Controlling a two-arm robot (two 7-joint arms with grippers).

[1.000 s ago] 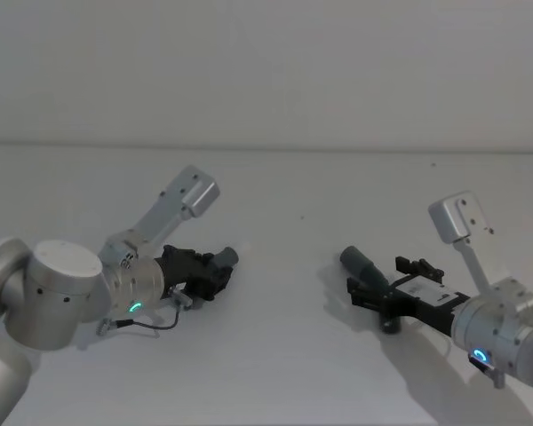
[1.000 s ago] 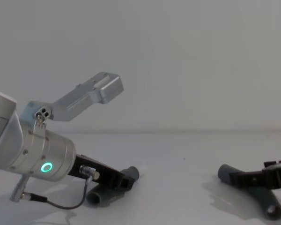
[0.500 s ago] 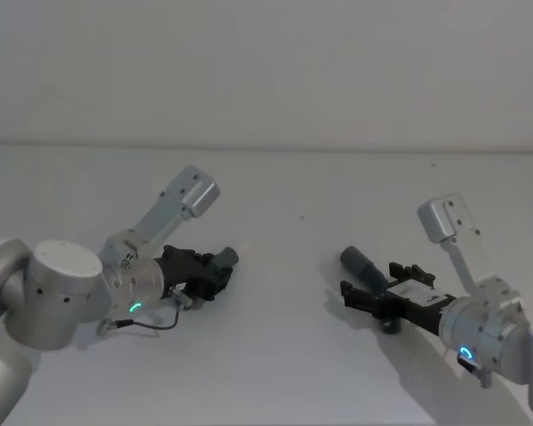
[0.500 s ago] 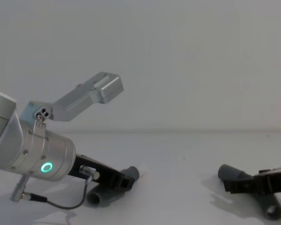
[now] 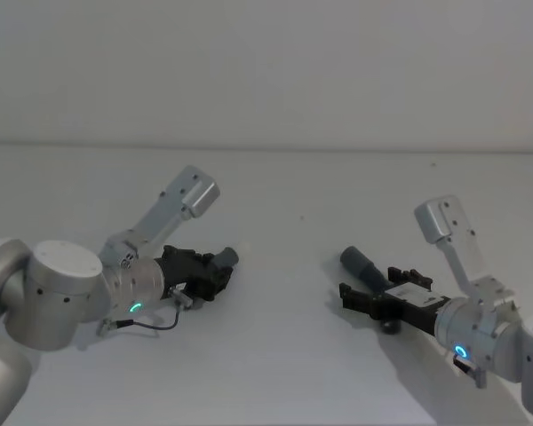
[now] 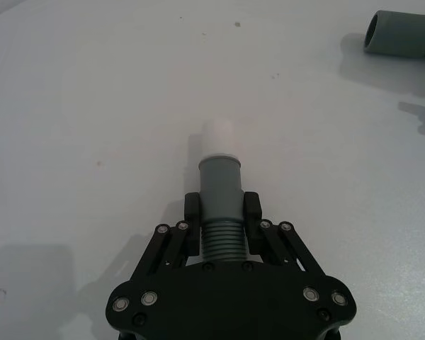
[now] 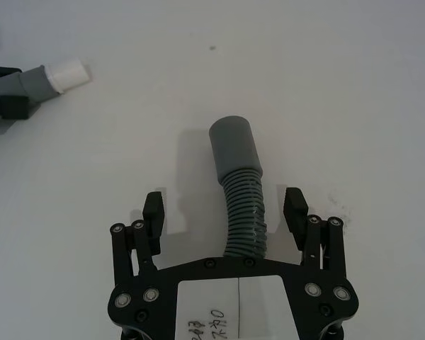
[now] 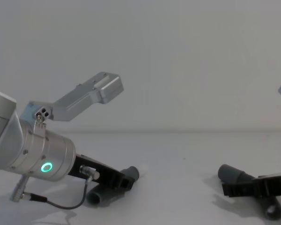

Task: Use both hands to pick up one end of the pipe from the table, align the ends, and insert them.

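The right gripper (image 7: 224, 204) is being brought further over its pipe piece (image 7: 245, 219) than a second ago, jaws being held open astride the dark ribbed tube lying on the white worktop (image 5: 275, 355). The white-tipped piece (image 6: 219, 173) is being gripped by the left gripper (image 6: 222, 207), low over the worktop.

Bare white table (image 5: 275, 364) against a pale grey wall (image 5: 266, 71)
The matte tabletop spreads under and beyond the left gripper (image 5: 218, 267) and the right gripper (image 5: 376, 282). Far behind both claws it meets the plain wall along a straight seam. Soft, even light leaves faint shadows close beside each claw, and tiny dark specks (image 5: 302, 216) lie ahead of them.
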